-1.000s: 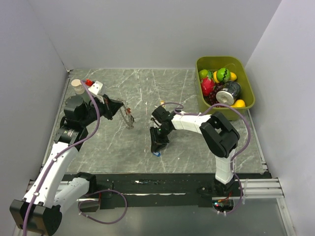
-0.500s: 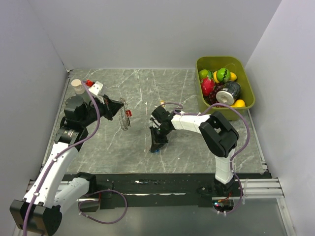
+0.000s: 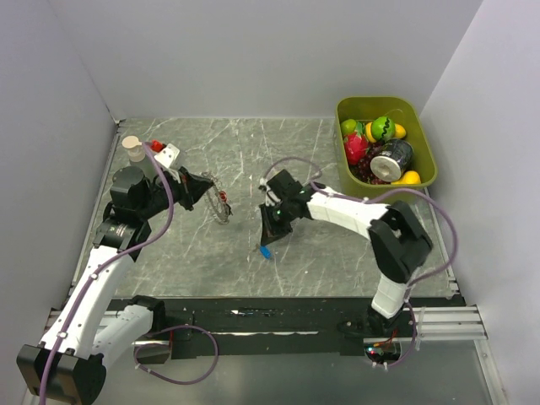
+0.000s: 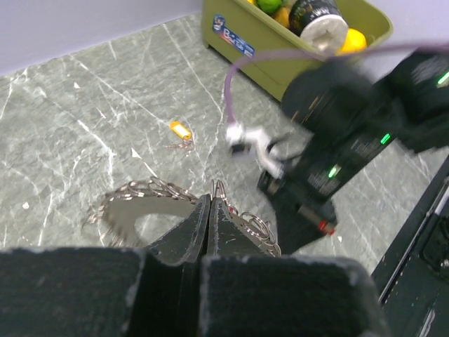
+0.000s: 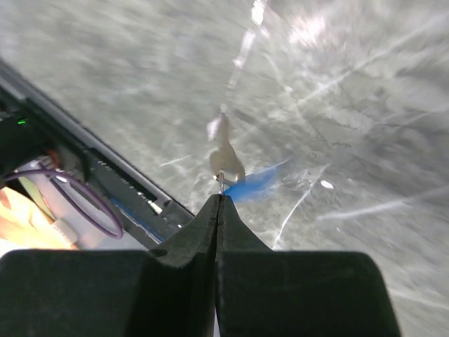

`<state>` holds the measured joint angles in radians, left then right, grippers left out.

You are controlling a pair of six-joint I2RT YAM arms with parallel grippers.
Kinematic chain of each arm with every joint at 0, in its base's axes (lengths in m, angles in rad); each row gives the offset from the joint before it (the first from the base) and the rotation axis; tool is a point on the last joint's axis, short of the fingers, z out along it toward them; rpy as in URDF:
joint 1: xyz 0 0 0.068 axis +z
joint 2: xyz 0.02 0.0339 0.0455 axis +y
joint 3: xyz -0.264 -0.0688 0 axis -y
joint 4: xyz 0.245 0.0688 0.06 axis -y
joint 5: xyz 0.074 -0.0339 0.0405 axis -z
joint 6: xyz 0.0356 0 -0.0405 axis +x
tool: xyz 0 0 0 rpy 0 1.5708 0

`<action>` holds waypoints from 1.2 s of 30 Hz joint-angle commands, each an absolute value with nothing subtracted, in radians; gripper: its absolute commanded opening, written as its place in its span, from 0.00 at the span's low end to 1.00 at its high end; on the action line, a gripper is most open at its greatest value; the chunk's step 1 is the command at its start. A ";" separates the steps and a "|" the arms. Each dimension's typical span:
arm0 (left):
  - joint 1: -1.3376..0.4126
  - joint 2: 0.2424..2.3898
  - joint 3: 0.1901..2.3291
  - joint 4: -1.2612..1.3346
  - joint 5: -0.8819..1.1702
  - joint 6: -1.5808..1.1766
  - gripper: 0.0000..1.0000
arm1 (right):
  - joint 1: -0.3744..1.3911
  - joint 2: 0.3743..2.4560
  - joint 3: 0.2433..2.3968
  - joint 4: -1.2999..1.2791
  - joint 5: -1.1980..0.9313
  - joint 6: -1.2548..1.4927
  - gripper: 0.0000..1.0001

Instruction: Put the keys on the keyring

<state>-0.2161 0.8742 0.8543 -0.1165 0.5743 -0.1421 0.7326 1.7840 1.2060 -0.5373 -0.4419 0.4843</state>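
In the top view, the keyring (image 3: 218,202) is seen as a thin metal ring fringed with small silvery wire loops and carrying a small red tag (image 3: 224,195). It is held clear of the table (image 3: 337,253), far left of the green bin (image 3: 376,101), and is pinched at its rim by the left gripper (image 3: 208,191). The right gripper (image 3: 269,238) is pressed together nearer the bin, with the blue key (image 3: 267,251) just beneath its tips. Since half a second ago, the ring has been turned from edge-on to a slant. The right gripper has been drawn back toward the bin side, and the blue key has gone with it a little. In the left wrist view, the left gripper (image 4: 211,202) is shown clamped on the keyring (image 4: 147,189), whose chain-like fringe curves out to both sides. A yellow-headed key (image 4: 180,130) lies on the table (image 4: 63,105) between the ring and the bin (image 4: 280,67). The right arm (image 4: 337,154) is blurred. In the right wrist view, the right gripper (image 5: 219,199) is closed on a thin metal loop, from which the pale blade and blue head of the blue key (image 5: 256,184) hang, blurred. The bin is out of this view.
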 commanded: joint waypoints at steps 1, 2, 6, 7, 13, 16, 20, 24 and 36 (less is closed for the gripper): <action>-0.210 0.853 0.854 -0.057 0.661 -0.077 0.01 | 0.701 1.616 1.186 -0.459 -0.416 0.367 0.00; -0.210 0.853 0.853 -0.055 0.685 -0.062 0.01 | 0.695 1.597 1.178 -0.450 -0.411 0.354 0.00; -0.212 0.864 0.859 -0.069 0.765 -0.011 0.01 | 0.661 1.522 1.141 -0.408 -0.481 0.249 0.00; -0.212 0.865 0.861 -0.072 0.791 0.023 0.01 | 0.655 1.494 1.137 -0.397 -0.506 0.226 0.00; -0.219 0.905 0.880 -0.080 0.956 0.075 0.01 | 0.637 1.347 1.065 -0.325 -0.699 0.042 0.00; -0.229 0.926 0.897 -0.103 0.999 0.103 0.01 | 0.629 1.278 1.040 -0.310 -0.727 0.009 0.00; -0.239 0.942 0.911 -0.109 1.015 0.120 0.01 | 0.585 1.233 1.040 -0.299 -0.794 -0.012 0.00; -0.259 0.965 0.923 -0.110 1.023 0.127 0.01 | 0.548 1.212 1.094 -0.324 -0.830 -0.024 0.00; -0.365 1.020 0.989 -0.143 0.954 0.161 0.01 | 0.549 1.273 1.315 -0.437 -0.819 -0.077 0.00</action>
